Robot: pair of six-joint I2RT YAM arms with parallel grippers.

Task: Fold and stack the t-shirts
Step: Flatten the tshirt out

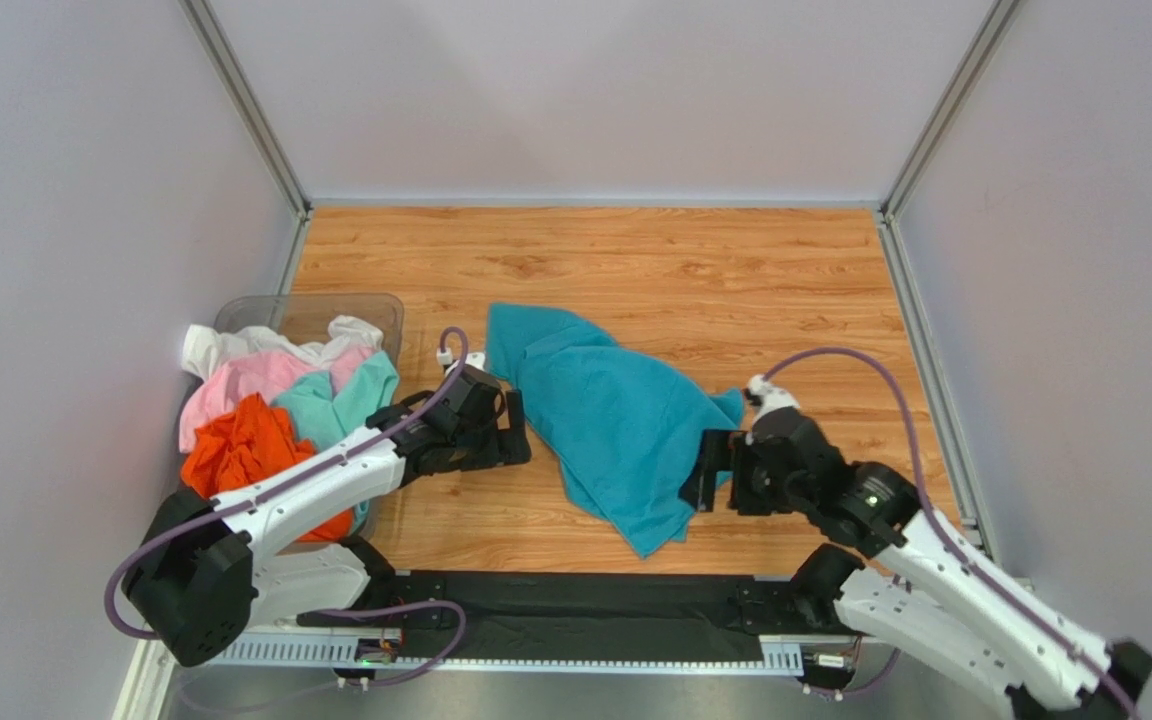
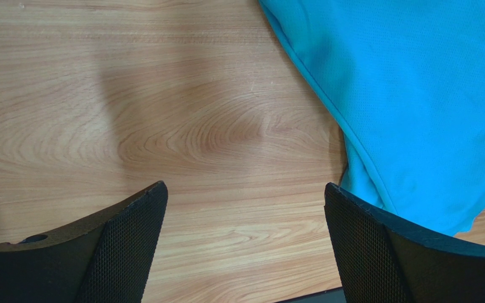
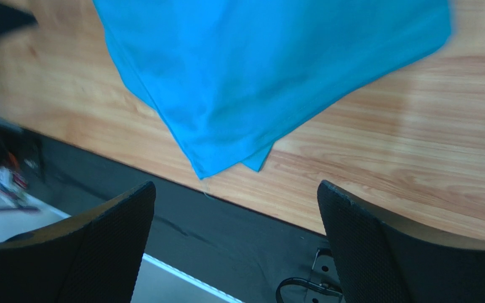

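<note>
The teal-blue t-shirt (image 1: 609,416) lies loosely folded on the wooden table, between my two grippers. It shows in the left wrist view (image 2: 416,95) at the upper right and in the right wrist view (image 3: 257,69) at the top. My left gripper (image 1: 512,428) is open and empty, just left of the shirt's edge, over bare wood (image 2: 245,252). My right gripper (image 1: 705,470) is open and empty at the shirt's right side, its jaws back from the table's front edge (image 3: 235,252). The white (image 1: 237,347), pink (image 1: 244,384), light aqua (image 1: 339,402) and orange (image 1: 249,450) shirts lie heaped at the left.
A clear plastic bin (image 1: 330,311) holds the heap of shirts at the left. A black mat (image 1: 567,608) runs along the table's near edge by the arm bases. Grey walls close the table on three sides.
</note>
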